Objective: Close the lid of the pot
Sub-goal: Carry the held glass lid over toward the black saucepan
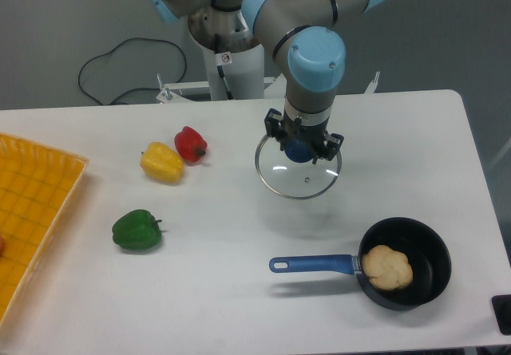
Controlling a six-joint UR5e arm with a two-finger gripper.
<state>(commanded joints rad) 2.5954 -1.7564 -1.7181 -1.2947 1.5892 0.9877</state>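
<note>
The pot [415, 247] is a small black saucepan at the front right of the table, with a long blue handle [313, 264] pointing left. A pale round bread-like piece [387, 266] lies inside it. The lid [297, 178] is a clear glass disc with a thin metal rim and a blue knob. My gripper [300, 149] is shut on the knob and holds the lid above the table, up and to the left of the pot. The pot is uncovered.
A red pepper [191, 143], a yellow pepper [162, 163] and a green pepper [136, 230] lie on the left half of the white table. A yellow basket [32, 211] stands at the left edge. A black cable [120, 60] runs behind the table.
</note>
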